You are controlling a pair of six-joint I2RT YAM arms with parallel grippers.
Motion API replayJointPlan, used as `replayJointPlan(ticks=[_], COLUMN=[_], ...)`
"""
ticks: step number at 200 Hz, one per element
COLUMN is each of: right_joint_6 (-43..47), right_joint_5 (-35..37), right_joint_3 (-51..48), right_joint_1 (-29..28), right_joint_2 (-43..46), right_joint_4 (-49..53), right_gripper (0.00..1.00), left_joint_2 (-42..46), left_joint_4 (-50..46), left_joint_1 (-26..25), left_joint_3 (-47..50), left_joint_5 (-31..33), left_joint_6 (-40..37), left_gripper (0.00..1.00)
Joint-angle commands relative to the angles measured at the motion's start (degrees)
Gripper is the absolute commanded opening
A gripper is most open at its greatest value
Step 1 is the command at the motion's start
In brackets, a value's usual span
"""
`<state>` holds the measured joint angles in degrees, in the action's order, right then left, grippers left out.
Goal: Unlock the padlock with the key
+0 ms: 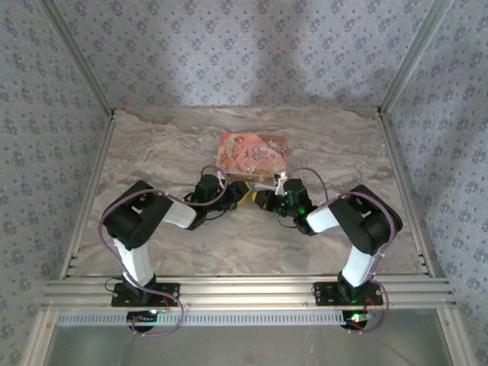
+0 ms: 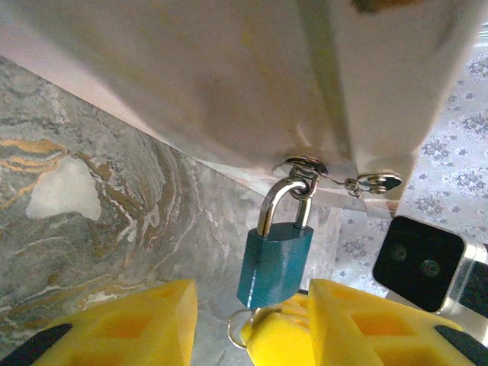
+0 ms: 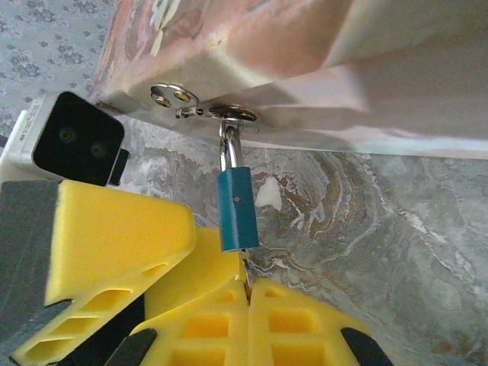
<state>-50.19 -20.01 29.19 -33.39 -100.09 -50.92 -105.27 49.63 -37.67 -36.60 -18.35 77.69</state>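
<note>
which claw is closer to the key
Right. The right claw pinches the key under the padlock; the left claw is open, straddling the padlock body.

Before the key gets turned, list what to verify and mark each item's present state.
1. Padlock shackle through the hasp on the box: ok, closed and hanging.
2. Right gripper clamped on the key: ok, fingers pressed together on thin metal right under the lock.
3. Key seated in the keyway: cannot tell, the lock's underside hides it.
4. Left gripper steadying the lock body: not ok, its fingers stand open around the lock's lower end.
5. Grippers clear of each other: cannot tell, their yellow fingers crowd together.
</note>
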Motion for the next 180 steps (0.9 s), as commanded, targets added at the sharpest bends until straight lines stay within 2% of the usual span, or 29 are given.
replayJointPlan(ticks=[1,32,68,168,180], right_joint_6=[-2.11,-2.85,-3.23,-3.9,-4.07], right_joint_5=[-1.6,-1.61,-1.89,-2.09,-1.92], right_joint_3=[1.31,1.56,1.94,1.27,0.53], right_joint_1=[0.1,0.21,0.26,0.76,0.93], right_joint_2=[1.35,1.73,1.75,2.39,2.82], right_joint_4=[1.53,1.84,2.26,1.7,1.17], right_gripper=[0.0,0.0,0.0,0.0,0.1], left_joint_2=[-1.16,-2.03,-2.87,-3.62,-3.45], left_joint_4=[2.05,2.73,3.26,4.64,4.45], left_joint_1=[-0.46,-0.9,-1.31,-1.69,-1.75], left_joint_3=[-1.82,-2.38,-3.57,-3.77,-3.76], left_joint_5=[1.25,1.74,1.9,3.74,3.81], left_joint_6=[0.57,1.54,2.63,3.78,3.7], left_gripper=[0.43,0.47,0.46,0.15,0.12])
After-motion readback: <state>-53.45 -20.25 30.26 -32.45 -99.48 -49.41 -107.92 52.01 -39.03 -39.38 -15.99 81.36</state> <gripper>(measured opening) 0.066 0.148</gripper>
